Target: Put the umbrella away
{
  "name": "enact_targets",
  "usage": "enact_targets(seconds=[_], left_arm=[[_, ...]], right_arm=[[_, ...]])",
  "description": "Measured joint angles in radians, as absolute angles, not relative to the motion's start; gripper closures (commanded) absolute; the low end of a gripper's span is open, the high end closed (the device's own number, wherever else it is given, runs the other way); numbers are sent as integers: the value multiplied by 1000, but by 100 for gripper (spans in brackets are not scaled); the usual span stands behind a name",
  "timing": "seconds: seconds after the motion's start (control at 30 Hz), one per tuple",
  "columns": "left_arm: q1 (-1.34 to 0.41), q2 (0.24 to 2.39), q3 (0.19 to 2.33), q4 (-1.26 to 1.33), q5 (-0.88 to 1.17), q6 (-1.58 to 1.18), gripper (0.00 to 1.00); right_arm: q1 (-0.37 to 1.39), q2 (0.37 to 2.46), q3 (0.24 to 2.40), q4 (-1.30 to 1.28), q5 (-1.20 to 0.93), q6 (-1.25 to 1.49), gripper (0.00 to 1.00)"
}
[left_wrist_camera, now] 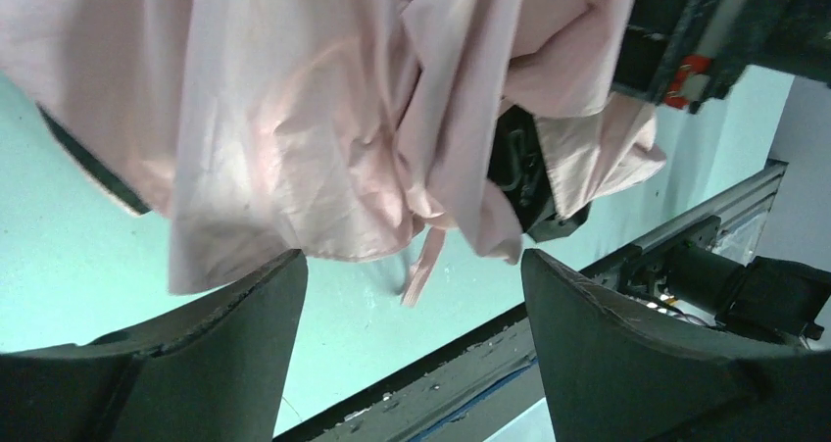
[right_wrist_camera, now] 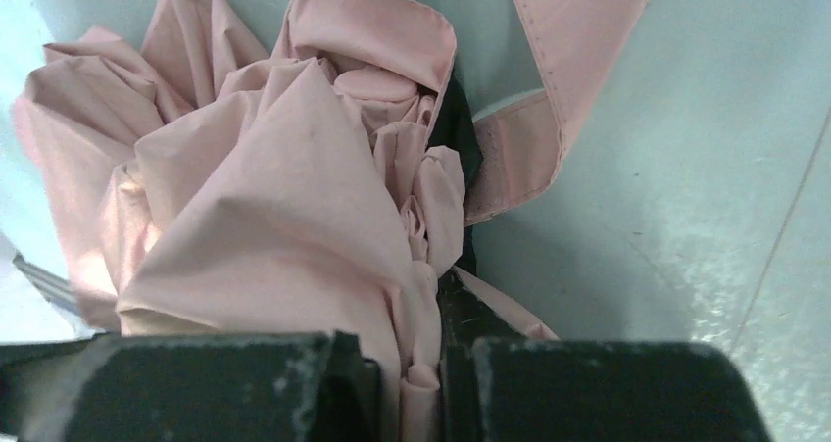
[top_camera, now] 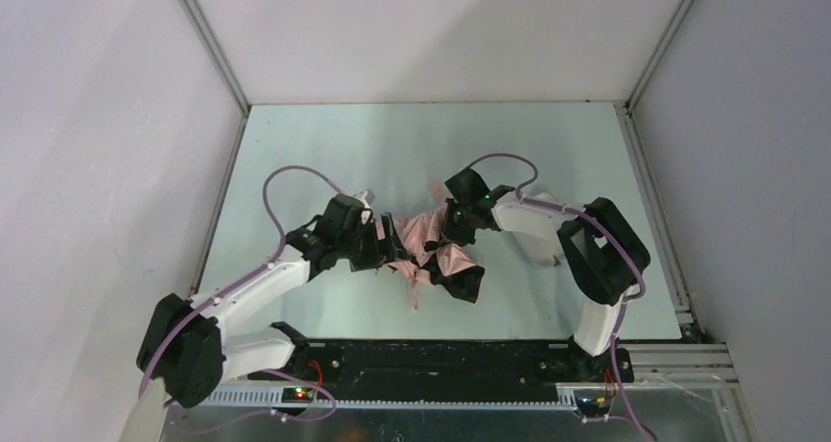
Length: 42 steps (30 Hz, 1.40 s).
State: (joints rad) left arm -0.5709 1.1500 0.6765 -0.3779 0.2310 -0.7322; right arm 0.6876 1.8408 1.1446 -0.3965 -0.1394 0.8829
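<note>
The umbrella (top_camera: pixel 429 238) lies crumpled in the middle of the table, its pale pink canopy bunched with black underside showing at the near right. My left gripper (top_camera: pixel 388 246) is at its left end, open; in the left wrist view the pink fabric (left_wrist_camera: pixel 294 119) hangs just beyond the wide-apart fingers (left_wrist_camera: pixel 245 344), none of it between them, and a thin pink strap (left_wrist_camera: pixel 423 266) dangles down. My right gripper (top_camera: pixel 454 228) is at the umbrella's far right side, shut on a fold of the pink canopy (right_wrist_camera: pixel 255 197), pinched at the fingertips (right_wrist_camera: pixel 419 383). A flat pink closing strap (right_wrist_camera: pixel 559 70) curls beside it.
The pale green table (top_camera: pixel 549 148) is boxed in by white walls on three sides. A black base rail (top_camera: pixel 441 359) runs along the near edge between the arm bases. A metal frame rail (left_wrist_camera: pixel 706 217) shows in the left wrist view.
</note>
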Motion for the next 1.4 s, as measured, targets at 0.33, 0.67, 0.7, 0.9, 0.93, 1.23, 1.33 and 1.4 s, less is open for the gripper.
enact_targets(seconds=[0.33, 0.67, 0.7, 0.9, 0.93, 1.23, 1.33, 1.4], left_arm=[[-542, 1020, 616, -279, 265, -832, 0], [-561, 1164, 596, 22, 379, -916, 0], [-566, 1193, 618, 34, 385, -915, 0], [-573, 1314, 724, 91, 405, -892, 65], [-573, 1325, 730, 96, 404, -886, 89], [-573, 1346, 775, 55, 413, -811, 100], [-575, 1349, 800, 28, 417, -788, 100], [-585, 1355, 831, -23, 413, -758, 100]], right_arm=[[523, 1652, 997, -244, -317, 847, 91], [477, 1554, 940, -12, -456, 993, 88], [477, 1554, 939, 2, -468, 1008, 87], [475, 1536, 906, 104, -513, 1107, 59], [472, 1525, 894, 126, -517, 1125, 45], [467, 1443, 832, 281, -554, 1196, 1], [472, 1439, 838, 264, -535, 1192, 1], [485, 1443, 870, 183, -504, 1174, 1]])
